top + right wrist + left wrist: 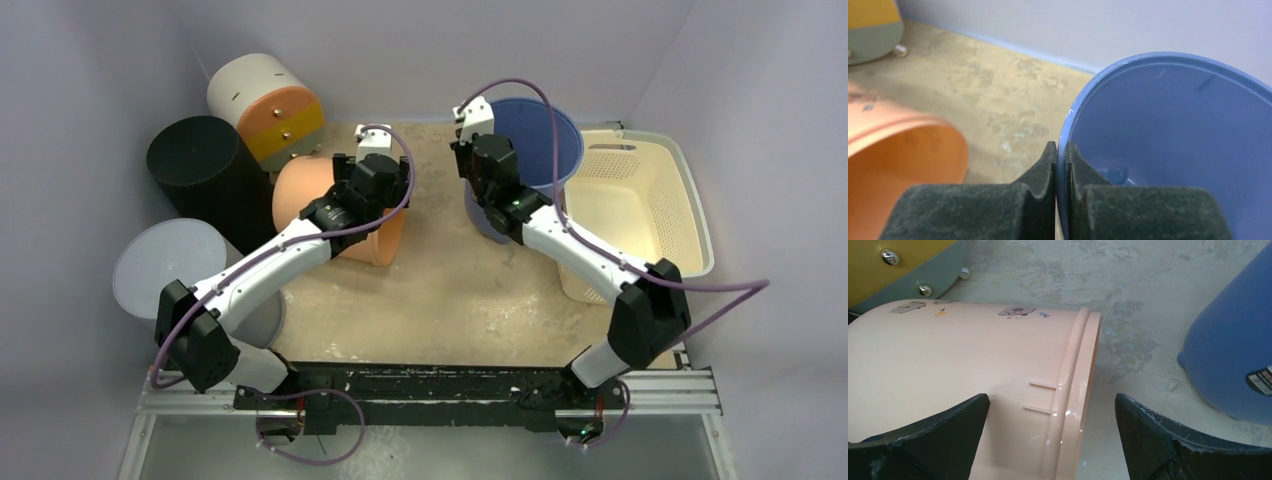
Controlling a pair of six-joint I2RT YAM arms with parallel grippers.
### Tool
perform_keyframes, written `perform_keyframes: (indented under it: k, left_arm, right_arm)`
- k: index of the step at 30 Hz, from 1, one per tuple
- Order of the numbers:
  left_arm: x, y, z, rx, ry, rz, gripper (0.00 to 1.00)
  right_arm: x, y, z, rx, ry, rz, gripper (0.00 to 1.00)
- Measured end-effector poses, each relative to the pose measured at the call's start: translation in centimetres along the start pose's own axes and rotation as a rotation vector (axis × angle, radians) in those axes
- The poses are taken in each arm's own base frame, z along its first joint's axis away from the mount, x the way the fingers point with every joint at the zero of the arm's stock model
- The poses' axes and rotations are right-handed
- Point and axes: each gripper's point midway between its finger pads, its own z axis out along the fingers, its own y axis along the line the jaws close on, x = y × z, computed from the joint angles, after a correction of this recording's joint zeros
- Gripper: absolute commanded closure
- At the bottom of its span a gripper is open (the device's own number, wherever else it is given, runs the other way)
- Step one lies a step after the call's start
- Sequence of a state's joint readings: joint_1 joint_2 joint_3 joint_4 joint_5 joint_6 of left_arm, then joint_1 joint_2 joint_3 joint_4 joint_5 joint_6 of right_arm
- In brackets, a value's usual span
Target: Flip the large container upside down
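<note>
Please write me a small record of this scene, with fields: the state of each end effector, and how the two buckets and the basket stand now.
right end effector: shut on the rim of the blue bucket, one finger inside and one outside
blue bucket: opening faces up, not yet turned over
left end effector: open, over the peach bucket near its rim
peach bucket: lying on its side on the table
cream basket: opening up, to the right of the blue bucket

— What's surrounding the tabletop?
— Pale lilac walls are closing it in on three sides; soft, even light is falling on its mottled, worn beige surface.
</note>
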State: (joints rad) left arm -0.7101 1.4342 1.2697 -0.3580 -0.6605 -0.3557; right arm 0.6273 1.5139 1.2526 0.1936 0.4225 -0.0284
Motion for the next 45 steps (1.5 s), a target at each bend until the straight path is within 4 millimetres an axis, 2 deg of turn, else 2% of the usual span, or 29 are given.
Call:
perform_keyframes:
  k: [8,16,17,21,24,27,30,33,35,38,42,45]
  left_arm:
    - [0.2,0.6,-0.5,-0.006,-0.002,0.000,0.07]
    - [-0.2,0.8,-0.8,-0.007,-0.014,-0.009,0.07]
    - [-0.3,0.9,-0.9,-0.008,-0.015,-0.009,0.07]
    - [-0.2,0.9,-0.9,-0.009,-0.014,-0.008,0.07]
    - [-0.1,0.9,-0.9,-0.010,-0.009,-0.003,0.07]
    - [0.0,1.0,-1.0,-0.008,0.004,0.007,0.07]
    - [-0.8,0.8,-1.4,0.006,0.004,0.011,0.07]
    - [-2.4,0.5,-2.0,0.030,-0.014,0.000,0.07]
    - [-3.8,0.2,-2.5,0.048,-0.036,-0.009,0.07]
    - [-5.1,-0.1,-2.9,0.067,-0.057,-0.019,0.07]
    - [-5.6,-0.1,-3.2,0.074,-0.059,-0.014,0.07]
    - [-5.3,0.0,-3.3,0.073,-0.046,-0.002,0.07]
  right_arm:
    - [-1.5,-2.0,6.5,0.145,-0.098,-0.027,1.00]
    - [-2.0,-8.4,11.9,0.289,-0.139,-0.023,1.00]
    - [-2.1,-9.2,12.4,0.305,-0.143,-0.025,0.96]
    - [-2.4,-11.3,14.4,0.331,-0.162,-0.022,0.70]
    - [-2.5,-12.1,14.8,0.343,-0.162,-0.030,0.39]
    - [-2.4,-12.7,14.1,0.350,-0.140,-0.048,0.18]
    - [-1.8,-12.8,12.6,0.345,-0.099,-0.068,0.08]
    - [-2.0,-12.6,10.0,0.327,-0.075,-0.085,0.06]
    - [-3.4,-12.3,7.7,0.313,-0.090,-0.086,0.05]
    - [-6.6,-11.2,4.1,0.284,-0.153,-0.070,0.05]
    - [-11.7,-8.1,-0.8,0.210,-0.272,-0.035,0.04]
    - [-13.4,-5.3,-3.1,0.139,-0.315,-0.016,0.05]
